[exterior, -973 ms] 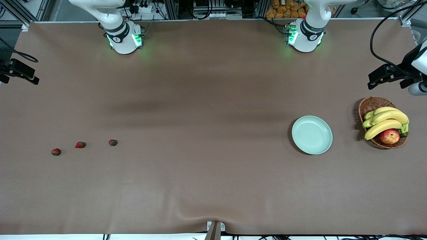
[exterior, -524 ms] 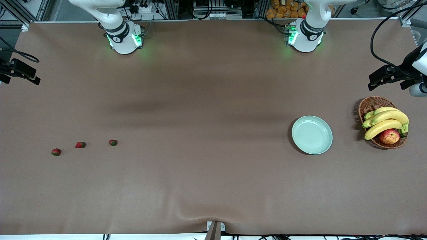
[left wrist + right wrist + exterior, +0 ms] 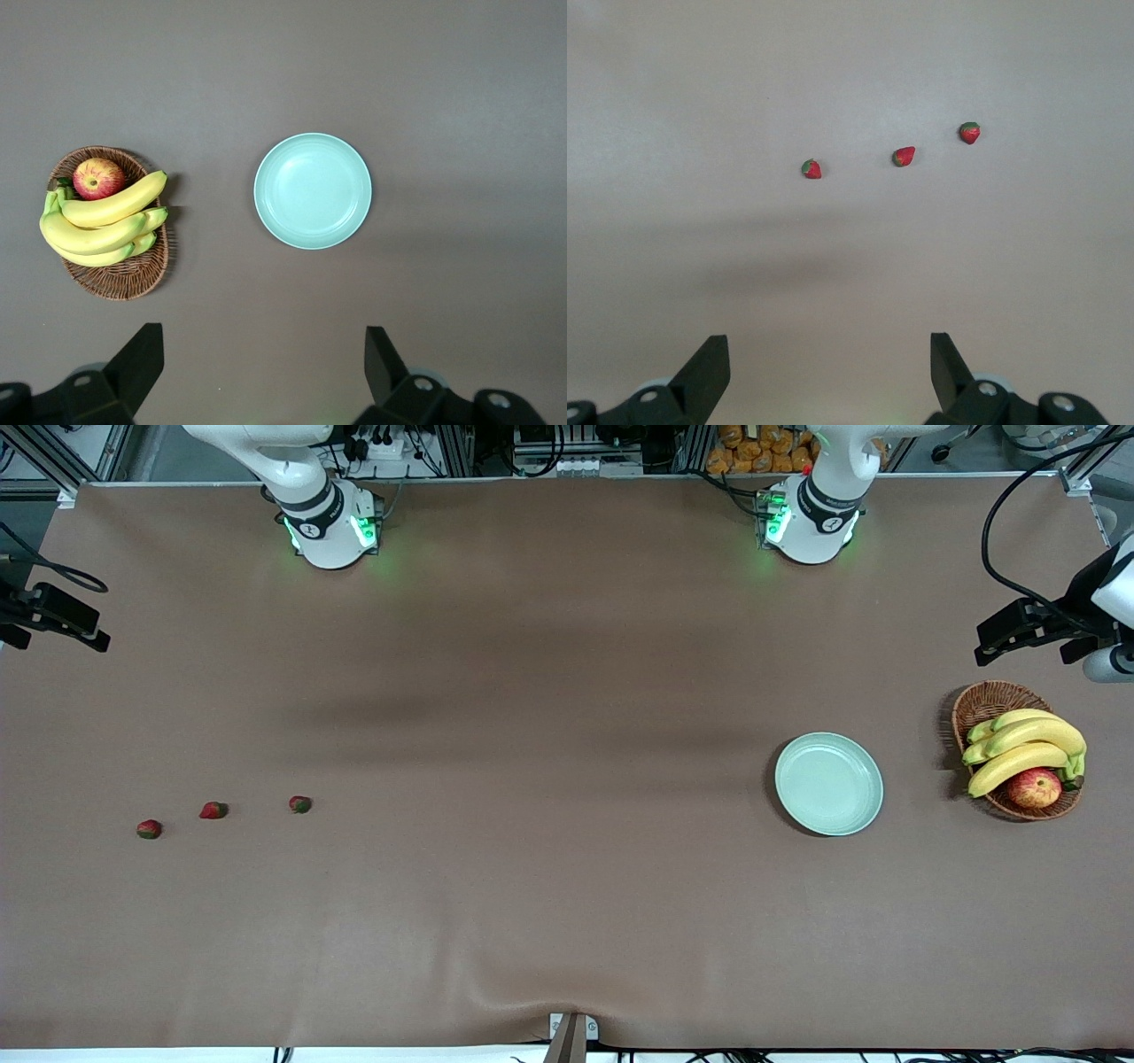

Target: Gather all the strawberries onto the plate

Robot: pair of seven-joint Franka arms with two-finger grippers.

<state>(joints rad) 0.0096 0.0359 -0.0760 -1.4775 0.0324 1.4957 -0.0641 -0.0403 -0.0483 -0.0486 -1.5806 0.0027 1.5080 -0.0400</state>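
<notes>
Three small red strawberries [image 3: 149,829] [image 3: 213,810] [image 3: 300,804] lie in a loose row on the brown table toward the right arm's end. In the right wrist view they show as berries [image 3: 811,168] [image 3: 904,157] [image 3: 970,133] far below. My right gripper [image 3: 830,350] hangs high above them, open and empty. The pale mint-green plate [image 3: 828,783] sits empty toward the left arm's end. My left gripper [image 3: 264,341] hangs high over the table by the plate [image 3: 312,190], also open with nothing between its fingers.
A brown wicker basket [image 3: 983,704] with bananas [image 3: 1019,748] and a red-yellow apple [image 3: 1034,787] stands beside the plate at the left arm's end of the table; the left wrist view shows that basket [image 3: 115,274] too. A wide stretch of brown table separates berries and plate.
Both arms' hands have shifted very slightly at the edges of the front view. Nothing on the table has moved.
</notes>
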